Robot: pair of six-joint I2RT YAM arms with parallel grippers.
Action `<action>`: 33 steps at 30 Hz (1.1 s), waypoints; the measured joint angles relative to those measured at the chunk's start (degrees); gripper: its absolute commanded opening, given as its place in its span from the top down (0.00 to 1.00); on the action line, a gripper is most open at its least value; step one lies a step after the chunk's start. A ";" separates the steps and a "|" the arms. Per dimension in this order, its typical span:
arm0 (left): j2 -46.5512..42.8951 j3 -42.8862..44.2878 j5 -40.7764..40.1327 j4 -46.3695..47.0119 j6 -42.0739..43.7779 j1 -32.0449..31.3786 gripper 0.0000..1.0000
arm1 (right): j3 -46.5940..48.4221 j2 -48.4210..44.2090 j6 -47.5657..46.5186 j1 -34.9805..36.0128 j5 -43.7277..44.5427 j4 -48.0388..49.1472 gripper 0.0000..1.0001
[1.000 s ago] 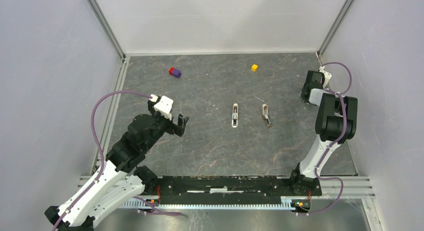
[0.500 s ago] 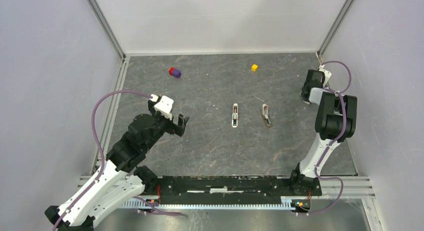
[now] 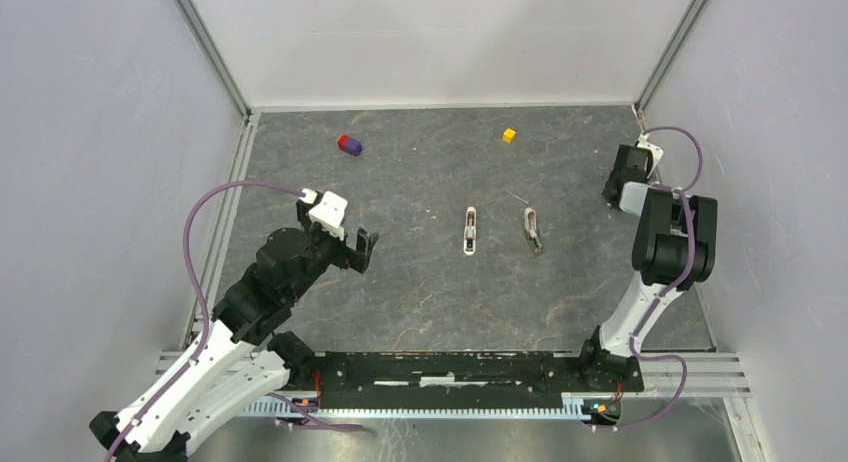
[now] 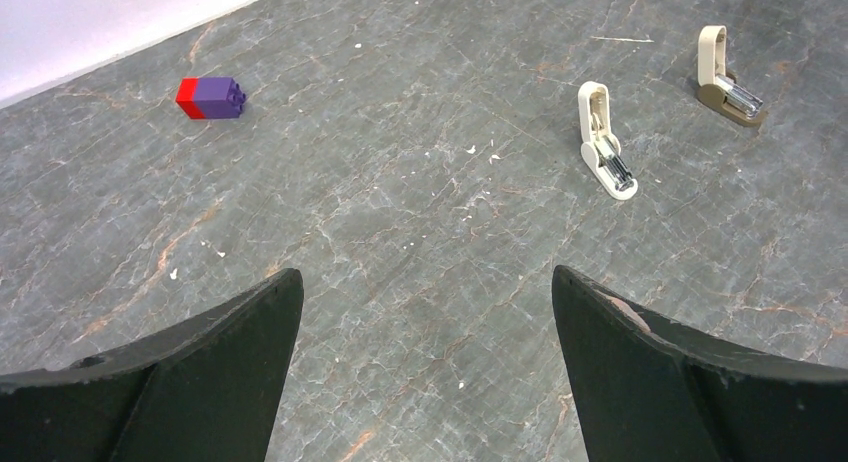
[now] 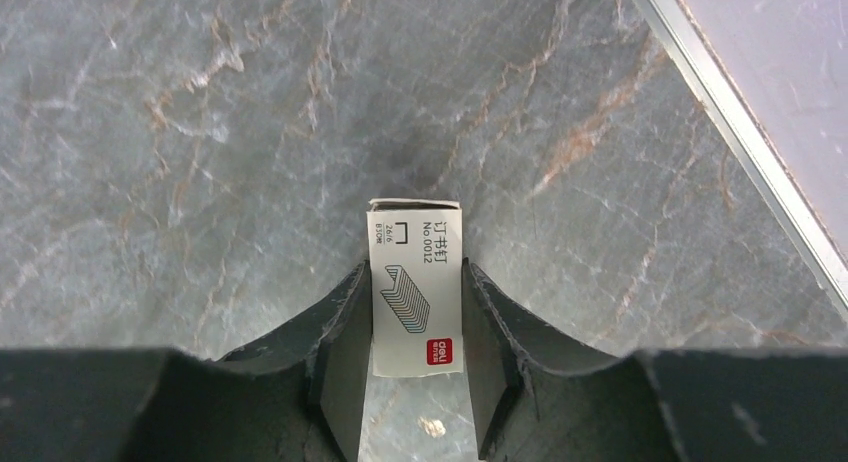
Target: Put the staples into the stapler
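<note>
The white stapler [image 3: 469, 230] [image 4: 604, 142] lies hinged open at mid-table, its grey metal inside showing. The staples are a small white printed box [image 5: 415, 242] lying flat on the table near the right wall rail. My right gripper [image 5: 415, 270] [image 3: 620, 182] straddles the box, with a finger pressed to each long side. In the top view the gripper hides the box. My left gripper [image 3: 360, 247] [image 4: 425, 282] hangs open and empty over bare table, well left of the stapler.
A second, tan stapler [image 3: 533, 230] [image 4: 728, 77] lies open just right of the white one. A red-and-purple block [image 3: 349, 144] [image 4: 210, 97] and a yellow cube [image 3: 509, 135] sit near the back. A metal rail [image 5: 740, 132] runs close beside the box.
My right gripper's fingers have drawn in against the box and the wrist has shifted slightly. The left arm has not moved.
</note>
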 measured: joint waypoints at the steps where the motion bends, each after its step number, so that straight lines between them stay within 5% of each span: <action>1: 0.00 0.00 0.09 0.00 0.00 0.00 0.00 | -0.59 -0.57 -0.35 0.00 -0.13 -0.13 0.61; 19: -1.07 -0.20 1.77 0.11 0.00 0.00 0.00 | -19.41 -25.81 -3.39 1.95 -4.52 -6.10 0.64; 33: -1.09 -0.20 1.20 -0.28 0.00 -0.20 0.00 | -33.29 -50.93 -2.45 30.08 -3.69 -15.08 0.65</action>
